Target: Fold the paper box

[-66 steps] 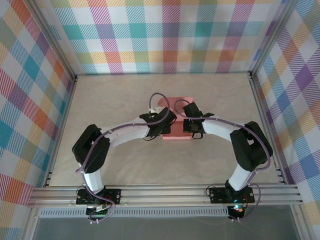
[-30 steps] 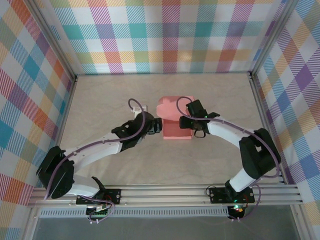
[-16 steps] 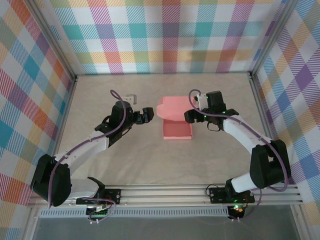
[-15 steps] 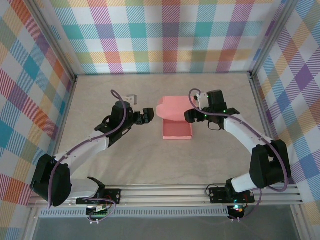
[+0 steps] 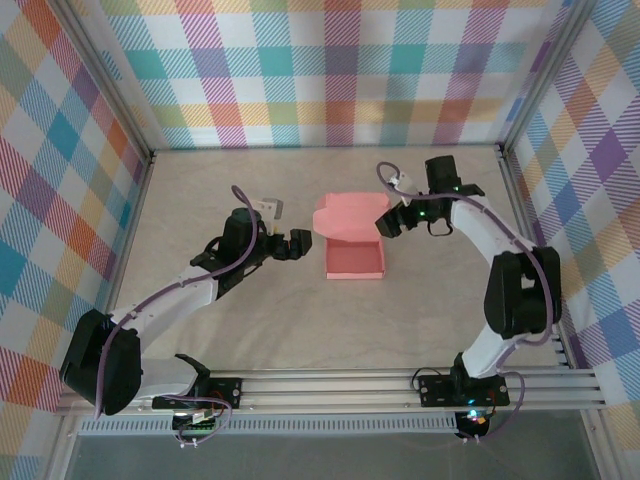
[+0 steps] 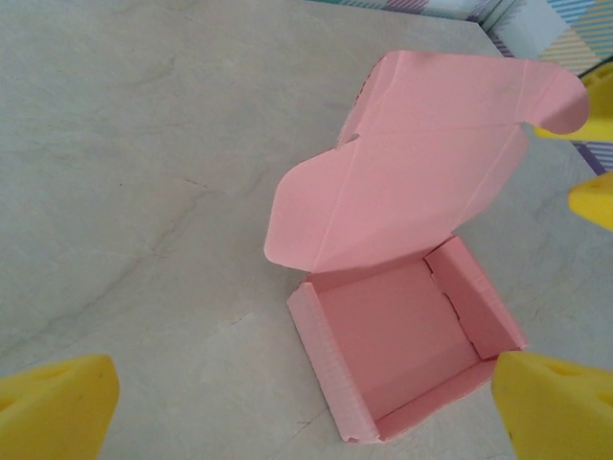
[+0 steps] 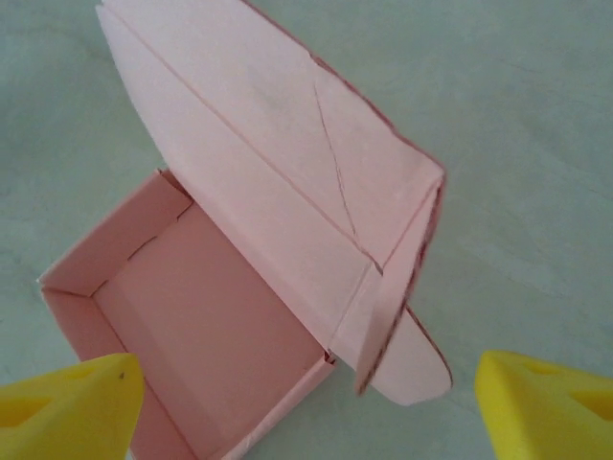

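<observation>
The salmon-pink paper box [image 5: 355, 260] lies mid-table as an open tray with its walls up. Its lid [image 5: 345, 218] is raised at the far side, with rounded side flaps. My left gripper [image 5: 300, 243] is open just left of the tray and apart from it. The left wrist view shows the tray [image 6: 397, 335] and the lid [image 6: 431, 163] ahead of the left gripper [image 6: 305, 414]. My right gripper [image 5: 390, 224] is open beside the lid's right flap. From the right wrist, the lid [image 7: 278, 182] leans back from the tray [image 7: 211, 326], ahead of the right gripper [image 7: 306, 407].
The pale marbled table [image 5: 200, 180] is ringed by checked walls [image 5: 330, 70] with aluminium posts. An aluminium rail [image 5: 330, 385] runs along the near edge at the arm bases. In the left wrist view the right gripper's yellow fingertips [image 6: 596, 199] show at the right edge.
Both grippers have come off the box. The right arm swung out to the right and back, and its jaws widened. The left gripper rose and shifted slightly left. The lid stays raised.
</observation>
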